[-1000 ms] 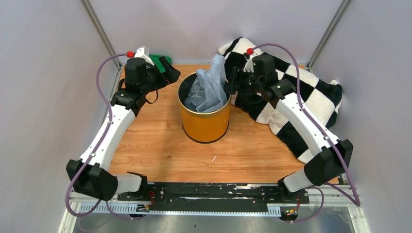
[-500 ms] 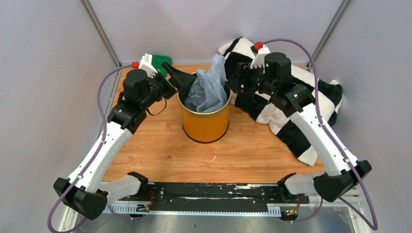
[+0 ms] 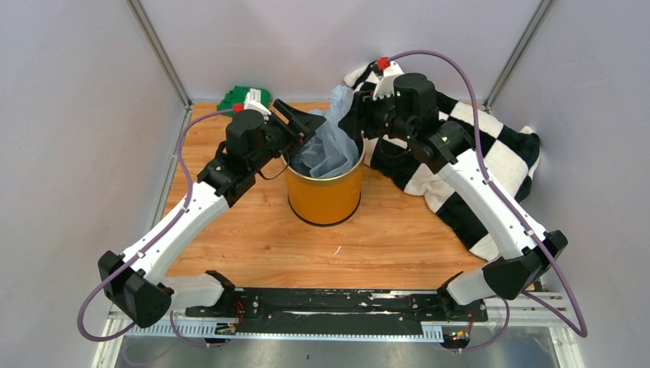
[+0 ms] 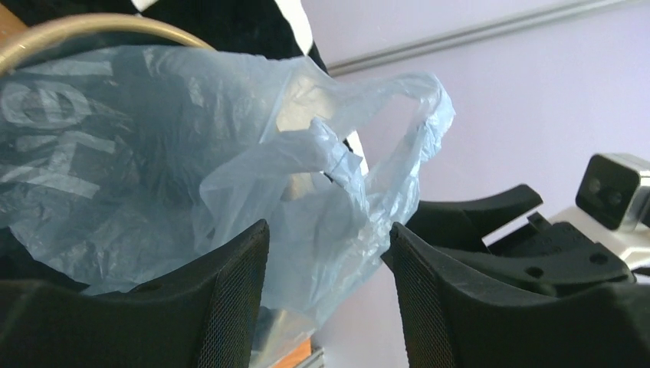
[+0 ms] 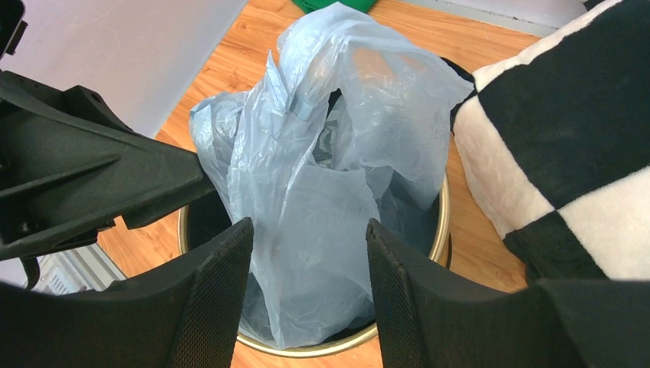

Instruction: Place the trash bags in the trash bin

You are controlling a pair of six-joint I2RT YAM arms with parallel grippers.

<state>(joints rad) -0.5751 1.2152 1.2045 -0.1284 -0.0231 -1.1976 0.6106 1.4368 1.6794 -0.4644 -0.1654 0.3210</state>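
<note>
- Hovering at the rim, the left gripper [image 3: 308, 123] has jaws wide, holding nothing.
- Centre bench: the trash bags [image 3: 328, 147] sit mostly inside the trash bin [image 3: 322, 195], with the top poking out, so likely a push-down is left.
- Opposite, the right gripper [image 3: 362, 123] hangs jaws wide, empty.

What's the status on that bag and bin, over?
Left jaws open, right jaws open, either side of the bag. Bag partly in bin, top poking above the rim. Checkered blanket beside bin, not over its mouth.

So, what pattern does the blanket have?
The blanket has large black-and-white checks. It shows best in the top external view.
</note>
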